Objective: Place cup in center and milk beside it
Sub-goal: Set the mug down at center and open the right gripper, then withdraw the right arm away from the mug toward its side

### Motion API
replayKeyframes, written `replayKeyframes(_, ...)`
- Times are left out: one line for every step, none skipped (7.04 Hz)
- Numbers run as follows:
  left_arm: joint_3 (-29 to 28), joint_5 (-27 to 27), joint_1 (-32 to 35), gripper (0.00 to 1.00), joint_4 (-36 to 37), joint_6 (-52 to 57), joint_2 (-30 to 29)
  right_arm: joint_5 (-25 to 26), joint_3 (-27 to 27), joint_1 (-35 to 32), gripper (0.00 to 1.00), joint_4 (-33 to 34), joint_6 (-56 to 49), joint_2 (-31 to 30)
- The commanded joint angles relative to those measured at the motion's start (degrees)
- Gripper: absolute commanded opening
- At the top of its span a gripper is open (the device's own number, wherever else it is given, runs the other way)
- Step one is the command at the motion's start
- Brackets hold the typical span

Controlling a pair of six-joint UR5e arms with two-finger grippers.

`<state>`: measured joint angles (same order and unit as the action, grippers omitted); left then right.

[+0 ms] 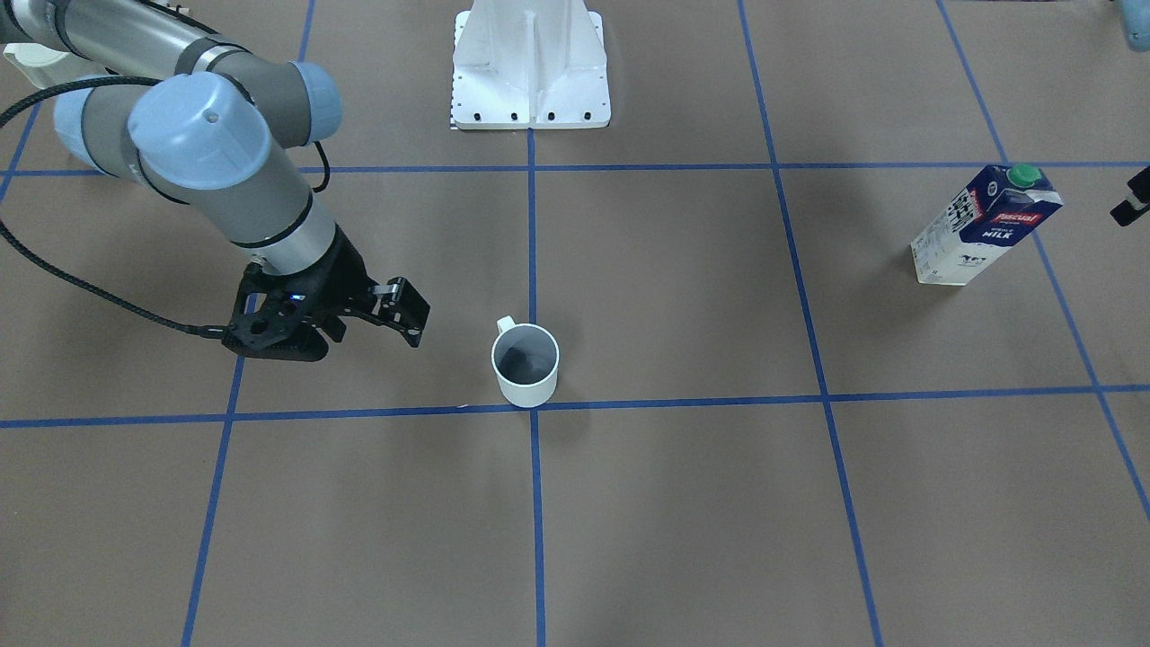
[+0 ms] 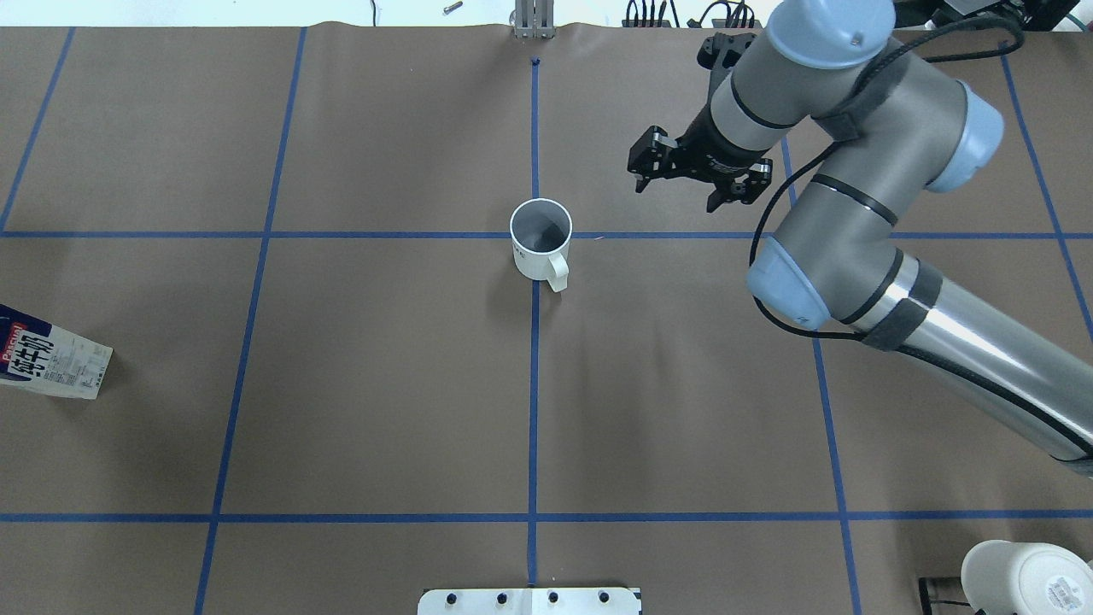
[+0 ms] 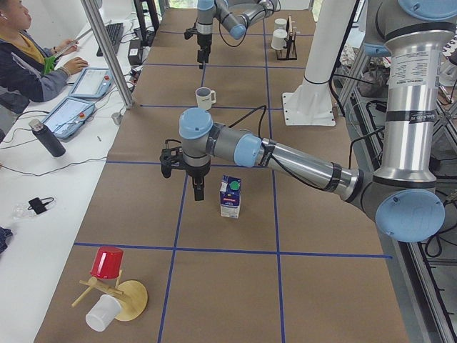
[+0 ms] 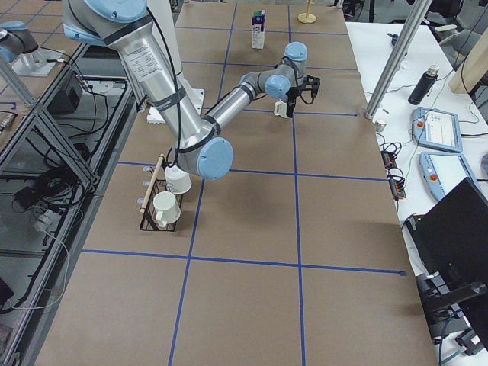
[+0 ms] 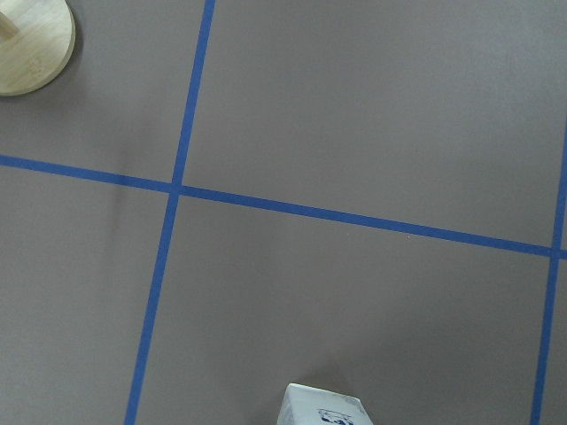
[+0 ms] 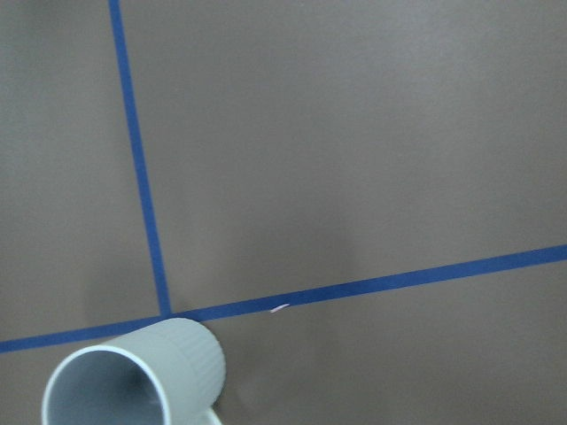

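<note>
Cup [image 2: 540, 239] stands upright at the middle of the counter [image 2: 384, 384], its base on the crossing of two blue tape lines [image 2: 534, 410], with the handle turned toward the robot's base and the grey inside showing nothing in it. We see the right fingers [image 2: 646, 162] spread wide and holding nothing. They hang above the counter near the cup, apart from it, on the robot's right and a little to the far side of the cross line. Milk [image 1: 984, 225] stands upright well apart from the cup, toward the robot's left end of the counter, with its green cap on top. The left fingers [image 3: 198, 189] hang just beside the milk without touching it, on the side away from the robot's base. We cannot tell whether they are spread or closed, since only a side view and a sliver at the front view's edge show them. The left wrist view catches the carton's white lower part at its lower edge.
</note>
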<state>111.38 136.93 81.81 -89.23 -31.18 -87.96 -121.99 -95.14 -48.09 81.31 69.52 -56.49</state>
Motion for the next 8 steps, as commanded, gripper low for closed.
replayKeyframes(3.5,-0.2,-3.5,0.98,-3.0,-7.6,2.7,-0.1,-1.7,-1.0,1.0,-0.3,-1.9,-3.9)
replayKeyframes(3.8,-0.7,-7.4,0.98,-7.6,-7.3,4.4,0.1,-1.9,-1.0,1.0,-0.3,-2.5,-4.3)
replayKeyframes(3.8,-1.7,-10.0,0.98,-11.9,-4.0,6.3,0.5,-2.0,-1.0,1.0,-0.3,-2.8,-5.2)
replayKeyframes(3.8,-4.4,-10.1,0.98,-12.8,3.2,7.8,0.7,-1.9,-1.0,1.0,-0.4,-5.2,-6.3)
replayKeyframes(4.3,-4.6,-9.7,0.98,-12.8,5.8,8.0,0.7,-1.9,-1.0,1.0,-0.4,-6.1,-6.9)
replayKeyframes(5.9,-4.7,-9.8,0.98,-12.7,5.9,9.6,0.7,-2.0,-1.1,1.0,-0.4,-6.1,-7.3)
replayKeyframes(5.6,-4.7,-10.4,0.98,-12.5,5.7,10.1,0.6,-2.2,-1.5,1.0,-0.4,-6.6,-7.9)
replayKeyframes(4.8,-4.7,-11.1,0.98,-12.4,5.3,10.0,0.5,-4.0,-2.7,1.0,-0.4,-10.0,-11.0)
